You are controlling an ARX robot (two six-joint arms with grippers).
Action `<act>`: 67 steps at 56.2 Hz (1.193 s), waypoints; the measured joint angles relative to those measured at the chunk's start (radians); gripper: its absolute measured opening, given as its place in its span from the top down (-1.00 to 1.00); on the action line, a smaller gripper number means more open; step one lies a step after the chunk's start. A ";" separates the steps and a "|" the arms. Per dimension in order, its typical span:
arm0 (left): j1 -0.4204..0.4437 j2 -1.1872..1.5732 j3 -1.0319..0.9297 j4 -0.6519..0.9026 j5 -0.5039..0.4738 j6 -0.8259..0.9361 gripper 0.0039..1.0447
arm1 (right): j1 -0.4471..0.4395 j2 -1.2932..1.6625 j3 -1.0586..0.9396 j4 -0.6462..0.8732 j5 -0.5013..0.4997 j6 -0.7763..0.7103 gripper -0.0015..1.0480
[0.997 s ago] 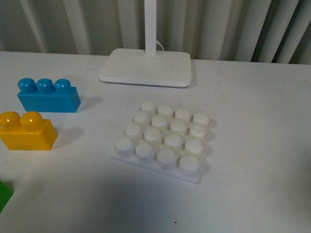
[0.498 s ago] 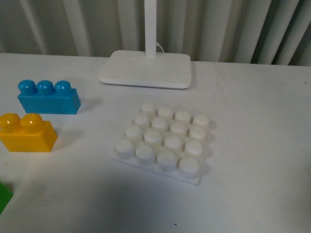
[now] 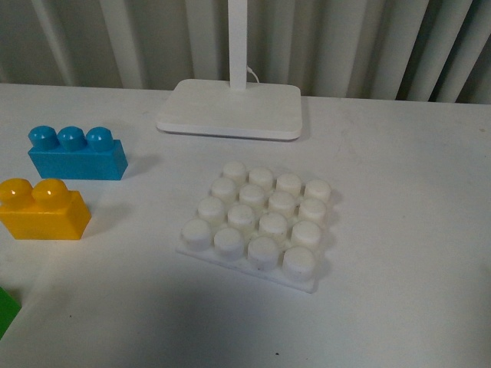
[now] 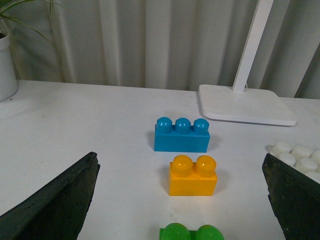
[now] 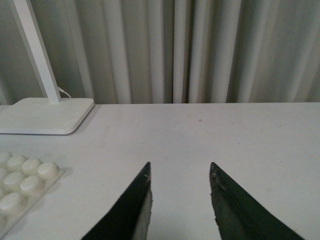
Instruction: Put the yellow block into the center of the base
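A white table [image 3: 399, 230] was seen from the robot's body, with neither arm in that view. The yellow block [image 3: 42, 208], a two-stud brick, stood upright on the table at the far left. It was untouched and well apart from the base [image 3: 261, 224]. The base, a white square plate with a four-by-four grid of round studs, lay flat near the middle, turned slightly askew, with nothing on it. A blue brick [image 3: 77, 153] with three studs stood just behind the yellow block, close but apparently not touching. A green brick [image 4: 192, 234] sat just on the robot's side of it, partly cut off. A white lamp stand [image 3: 230, 107] rested beyond the base.

From the left wrist, the left claw [image 4: 179, 155] had its dark fingers spread wide apart and held nothing. The yellow block lay ahead, roughly centred between them. From the right wrist, the right claw [image 5: 180, 165] showed its fingers parted by a narrow gap, empty, over bare table beside the base.

The work seemed to be at its start, with the left arm lined up to reach for the block and no grasp yet made. The next move likely called for lowering the left claw over the block's sides, clear of the blue and green neighbours. It would then clamp, carry the block right, and press it squarely onto two of the middle studs.
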 joint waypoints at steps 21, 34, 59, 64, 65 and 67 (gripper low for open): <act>0.000 0.002 0.000 -0.002 -0.005 -0.002 -0.88 | 0.000 0.000 0.000 0.000 0.000 0.001 -0.83; 0.072 0.379 0.151 0.090 0.161 0.078 -0.88 | 0.000 0.000 0.000 0.000 0.000 0.001 -0.83; 0.092 1.145 0.763 -0.409 0.450 1.061 -0.88 | 0.000 0.000 0.000 0.000 0.000 0.001 -0.83; 0.088 1.244 0.856 -0.534 0.391 1.252 -0.88 | 0.000 0.000 0.000 0.000 0.000 0.001 -0.83; 0.087 1.254 0.865 -0.545 0.385 1.269 -0.88 | 0.000 0.000 0.000 0.000 0.000 0.001 -0.83; 0.081 1.291 0.897 -0.583 0.357 1.325 -0.88 | 0.000 0.000 0.000 0.000 0.000 0.001 -0.83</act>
